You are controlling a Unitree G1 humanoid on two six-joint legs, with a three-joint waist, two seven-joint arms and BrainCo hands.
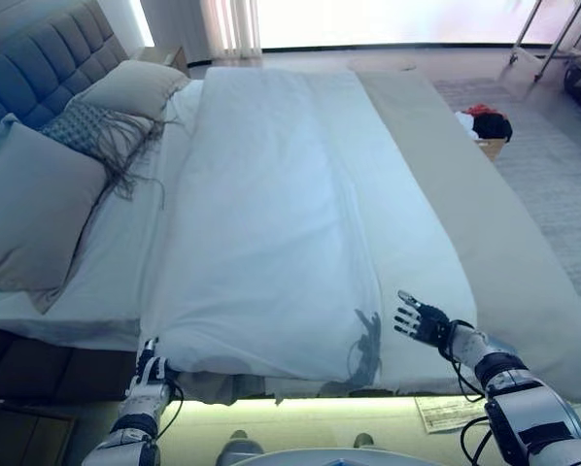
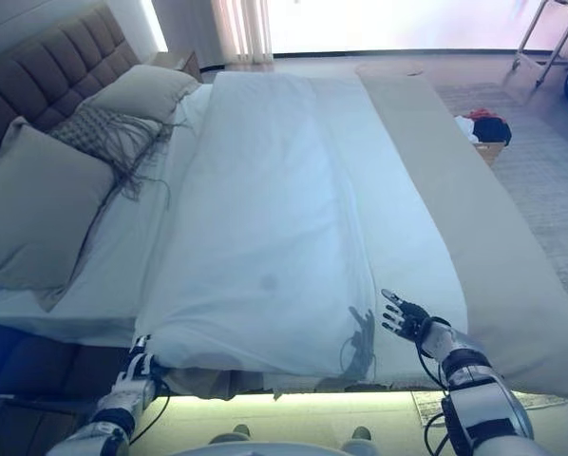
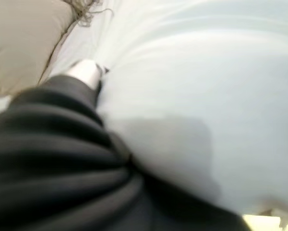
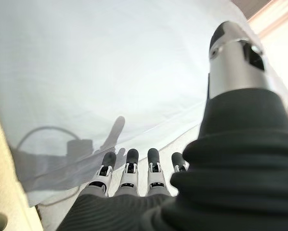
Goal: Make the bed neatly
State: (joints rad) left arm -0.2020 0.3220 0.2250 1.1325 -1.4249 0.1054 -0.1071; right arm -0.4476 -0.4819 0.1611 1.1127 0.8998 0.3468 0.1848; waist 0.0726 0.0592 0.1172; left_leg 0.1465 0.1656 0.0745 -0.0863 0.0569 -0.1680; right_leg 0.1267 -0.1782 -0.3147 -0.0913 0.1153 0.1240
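headboard (image 1: 38, 68): grey tufted, seen at far left; pillows are leaned toward it.
large pillow (image 1: 33, 209): pale, set at the left edge of the bed, overlapping the sheet.
fringed cushion (image 1: 91, 131): patterned, loose threads trailing over the sheet; tucked between the two plain pillows.
small pillow (image 1: 140, 87): beige, placed beyond the cushion, near the headboard end.
left hand (image 1: 147, 374): seen at the near left corner of the duvet, low at the bed edge. Fingers are closed on the cloth, gripping the duvet's near edge. Judged to be there to work that corner.
white duvet (image 1: 281, 214): the task's thing; spread lengthwise along the middle of the bed, mostly smooth, a long crease right of centre. Near edge is bunched slightly at the corner by the left hand. A strip of bare sheet is left uncovered on the pillow side.
right hand (image 1: 419, 318): held over the near right part of the duvet, fingers straight and spread, nothing grasped; its shadow is cast on the cloth just beside it. Judged to be poised for smoothing or pulling.
beige cover (image 1: 485, 214): laid along the right side of the bed, beside the duvet.
basket of clothes (image 1: 485, 131): on the floor, right of the bed, well apart.
paper (image 1: 446, 413): on the floor by the near right corner.
writing: print on the paper is too small to be read; no other labels are seen.
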